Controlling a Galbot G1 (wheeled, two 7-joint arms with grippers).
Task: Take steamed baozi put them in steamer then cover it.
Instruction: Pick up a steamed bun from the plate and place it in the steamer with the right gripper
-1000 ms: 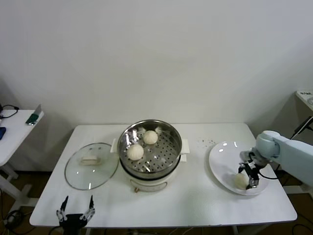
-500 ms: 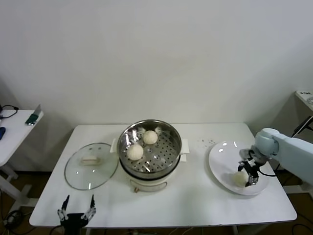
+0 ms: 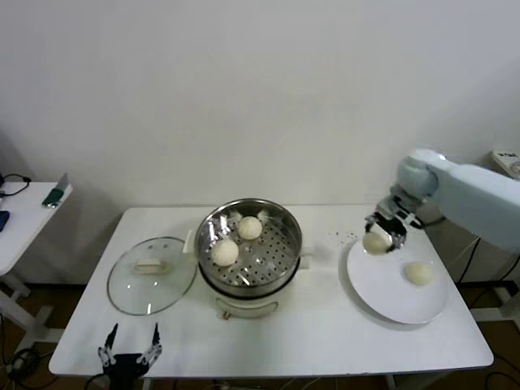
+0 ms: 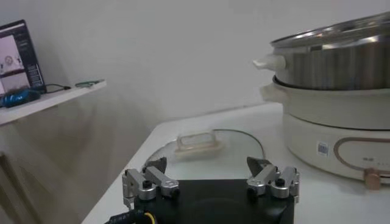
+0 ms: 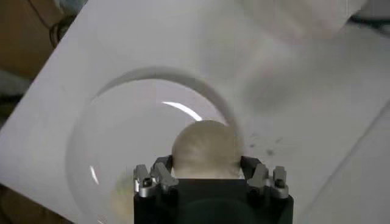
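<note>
- Right hand (image 3: pixel 382 236): raised above the far rim of the plate (image 3: pixel 382 296), its fingers (image 5: pixel 159 176) pinched on one baozi (image 5: pixel 205 149); in the right wrist view the bun fills the gap between the two pads, flanked at its widest girth.
- Remaining bun (image 3: pixel 418 273): lies alone on the plate, on the side away from the steamer, well apart from the carried one.
- Steamer (image 3: pixel 280 215): stands at the middle of the table (image 3: pixel 325 341), uncovered; two baozi (image 3: pixel 225 252) (image 3: pixel 249 227) sit on its perforated floor towards the left and far side, leaving the near and right part of the basket bare.
- Cover (image 3: pixel 152 275): lies flat on the table just to the left of the steamer, cream handle upward; the left wrist view shows the same handle (image 4: pixel 198 141) beyond the parked hand.
- Left hand (image 3: pixel 127 354): idle at the near left edge of the table, fingers spread wide and empty.
- Handling, baozi: judged light, soft and easily dented, with a smooth skin that may slip; a gentle pinch across the widest part, as shown, suits it better than a hard squeeze, and release should come low over the basket floor.
- Handling, cover: judged rigid, heavier and breakable glass; the oblong handle is the only sensible hold, taken across its narrow width.
</note>
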